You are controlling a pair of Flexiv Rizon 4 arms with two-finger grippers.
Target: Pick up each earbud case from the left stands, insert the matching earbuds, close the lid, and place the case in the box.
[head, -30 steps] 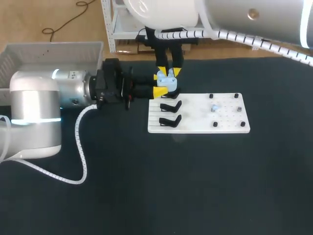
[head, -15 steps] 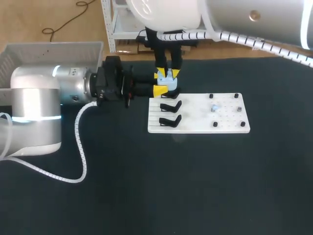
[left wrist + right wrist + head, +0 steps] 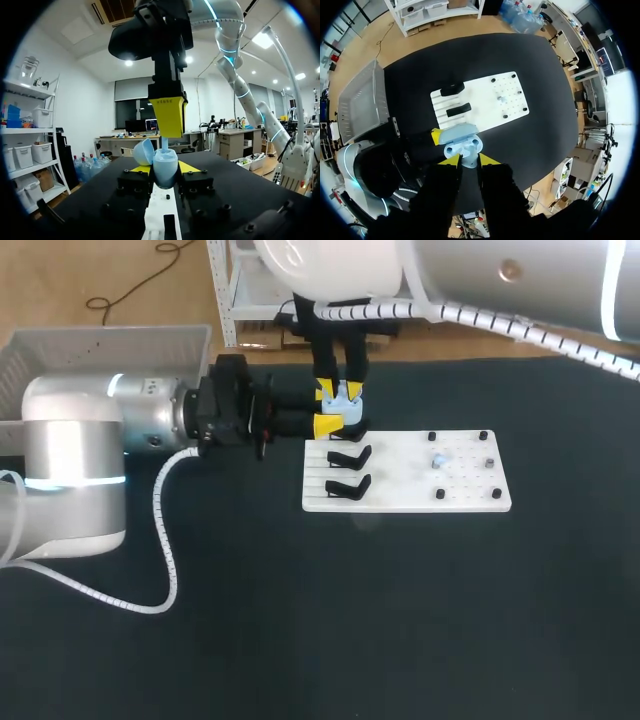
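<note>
A light blue earbud case [image 3: 343, 412] with its lid up hangs just beyond the white board's [image 3: 460, 490] far left corner. My left gripper [image 3: 332, 412] comes in from the left and is shut on the case's [image 3: 165, 169] lower half. My right gripper [image 3: 340, 390] points straight down over it, shut on a light blue earbud [image 3: 164, 144] whose end sits in the open case [image 3: 462, 147]. In the right wrist view that gripper [image 3: 469, 160] is right above the case's wells. Another small blue earbud [image 3: 438, 460] lies on the board among the black pegs.
Three empty black stands [image 3: 348, 456] [image 3: 348, 485] sit on the board's left side. A grey box [image 3: 100, 340] stands at the table's far left corner, behind my left arm. Black table surface stretches in front of the board.
My right gripper has shifted slightly left and lower over the open case. My left gripper and the case have hardly moved.
</note>
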